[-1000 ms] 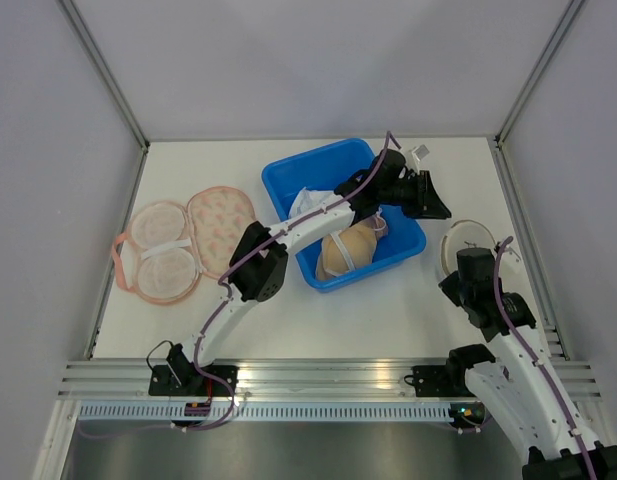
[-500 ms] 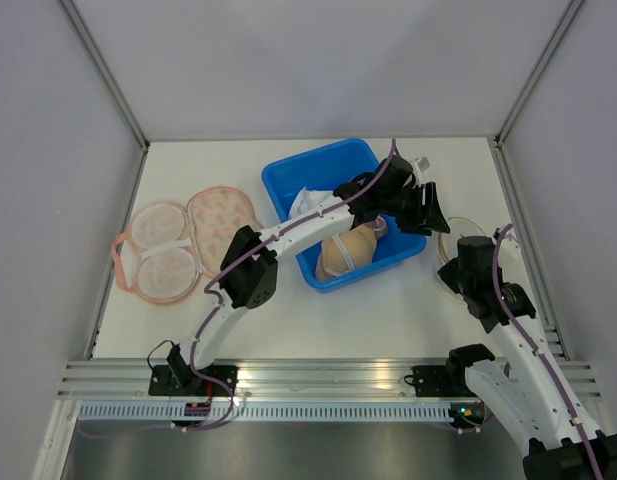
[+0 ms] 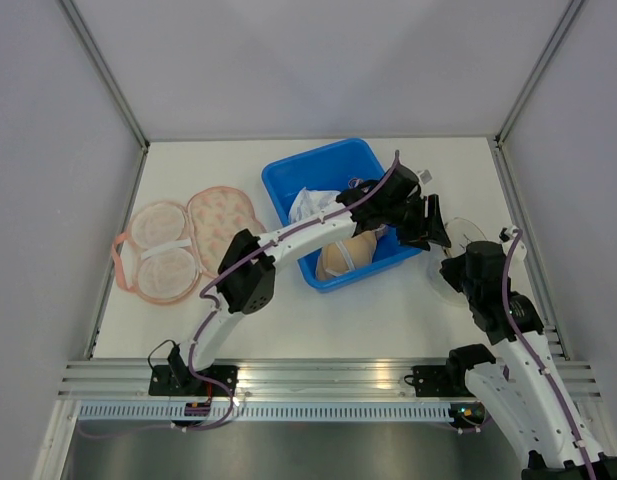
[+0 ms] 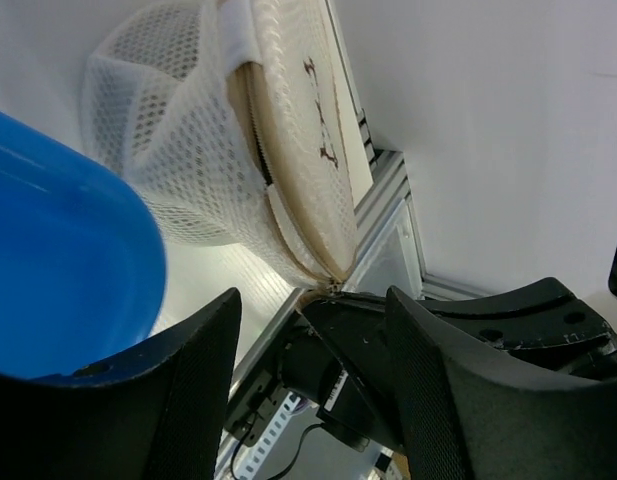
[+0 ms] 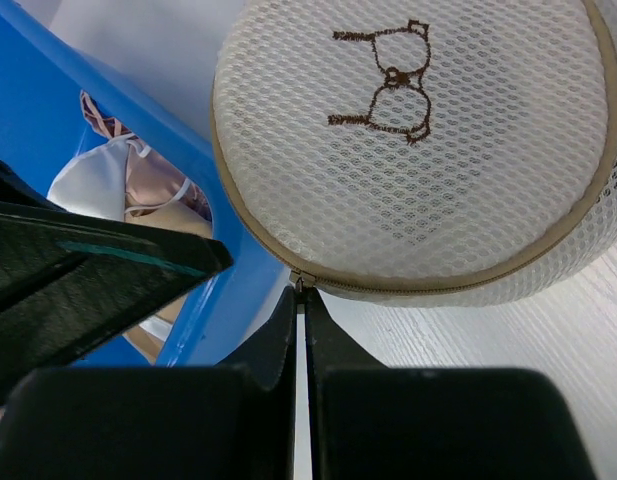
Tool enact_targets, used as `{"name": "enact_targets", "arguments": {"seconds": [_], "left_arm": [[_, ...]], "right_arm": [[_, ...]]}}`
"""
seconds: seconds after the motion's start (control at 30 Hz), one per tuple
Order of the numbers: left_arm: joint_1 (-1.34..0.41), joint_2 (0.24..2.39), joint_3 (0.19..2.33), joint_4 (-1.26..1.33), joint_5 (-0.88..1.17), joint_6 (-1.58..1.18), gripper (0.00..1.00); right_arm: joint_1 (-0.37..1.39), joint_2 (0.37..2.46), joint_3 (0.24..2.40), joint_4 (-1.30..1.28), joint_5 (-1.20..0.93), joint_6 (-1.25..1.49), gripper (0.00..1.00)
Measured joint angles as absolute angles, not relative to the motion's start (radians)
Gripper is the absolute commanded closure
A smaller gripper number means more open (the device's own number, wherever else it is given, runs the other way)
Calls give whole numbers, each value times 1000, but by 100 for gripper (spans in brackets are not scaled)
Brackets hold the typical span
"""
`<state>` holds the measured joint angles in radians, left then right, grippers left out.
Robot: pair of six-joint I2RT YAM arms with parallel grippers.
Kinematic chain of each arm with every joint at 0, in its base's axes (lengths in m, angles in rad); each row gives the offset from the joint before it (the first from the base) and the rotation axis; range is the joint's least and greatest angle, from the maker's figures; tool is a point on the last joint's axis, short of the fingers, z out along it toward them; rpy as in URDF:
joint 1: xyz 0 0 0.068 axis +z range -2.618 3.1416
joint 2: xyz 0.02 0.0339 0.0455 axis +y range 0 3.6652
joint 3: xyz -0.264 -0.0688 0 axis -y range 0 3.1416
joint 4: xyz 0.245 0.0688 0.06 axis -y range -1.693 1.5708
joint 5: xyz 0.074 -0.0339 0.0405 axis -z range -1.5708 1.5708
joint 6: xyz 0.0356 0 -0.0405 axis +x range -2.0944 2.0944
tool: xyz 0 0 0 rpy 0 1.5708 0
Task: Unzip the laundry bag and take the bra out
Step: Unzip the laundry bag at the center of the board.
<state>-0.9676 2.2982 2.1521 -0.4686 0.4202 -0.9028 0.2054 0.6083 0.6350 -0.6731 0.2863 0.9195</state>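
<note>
Right pincer (image 5: 300,296) pinches the small zip pull (image 5: 297,281) of the round white mesh laundry bag (image 5: 408,150); the spread left pincer (image 4: 313,310) should anchor the mesh first.

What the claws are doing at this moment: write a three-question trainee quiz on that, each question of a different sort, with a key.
1. True or false: the left claw is open, with nothing between its fingers.
2. The right claw is shut on: A the zipper pull of the laundry bag; B a bra strap; C nothing.
3. Fill in: the beige bra lies in the ____ bin.
Key: 1 true; 2 A; 3 blue.
</note>
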Motion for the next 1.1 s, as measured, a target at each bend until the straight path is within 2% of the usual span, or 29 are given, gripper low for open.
{"name": "enact_targets", "arguments": {"seconds": [0.17,0.27,0.3,0.4,0.5,0.8,1.1], "left_arm": [[-1000,2310,2101,-351,461,-963,37],[-1013,2347,2088,-266,502,-1001,46],[-1017,2364,2086,-243,513,-1013,60],[-1019,2407,2081,-167,543,-1050,86],[-1019,2436,2080,-108,573,-1070,98],[-1009,2494,2109,49,640,-1141,98],[-951,2528,2170,115,694,-1208,98]], "right_arm": [[205,560,620,-673,277,908,100],[205,538,604,-674,268,905,99],[205,536,599,-675,267,904,100],[205,535,583,-683,266,896,99],[205,535,567,-696,270,892,100],[204,541,595,-729,341,890,100],[205,643,635,-714,427,877,100]]}}
